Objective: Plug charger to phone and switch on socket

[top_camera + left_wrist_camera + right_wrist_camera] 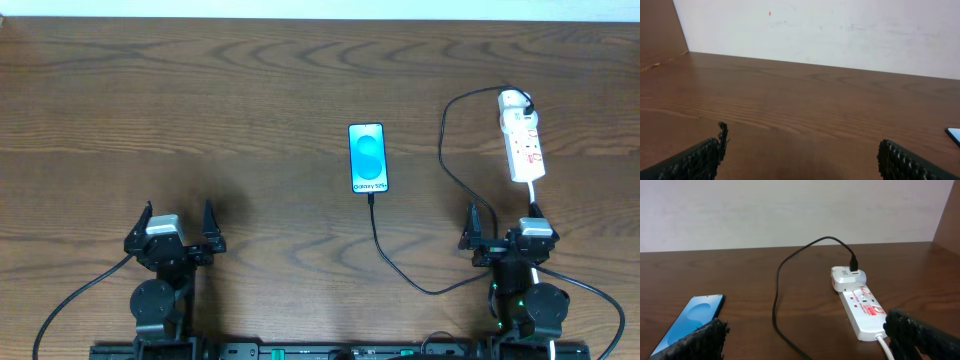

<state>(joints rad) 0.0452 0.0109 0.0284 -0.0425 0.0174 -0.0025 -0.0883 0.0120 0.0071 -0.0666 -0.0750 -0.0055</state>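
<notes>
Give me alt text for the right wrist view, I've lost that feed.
White socket strip at right, adapter at its far end, the charger cable arching from it toward the camera. Phone lies lower left; right claw open.

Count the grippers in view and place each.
2. The left gripper sits open at the table's front left; the right gripper sits open at front right, near the power strip.

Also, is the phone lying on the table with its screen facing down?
No, the Galaxy S25+ phone lies screen up on the wooden table, its blue display and model text showing in the overhead view.
</notes>
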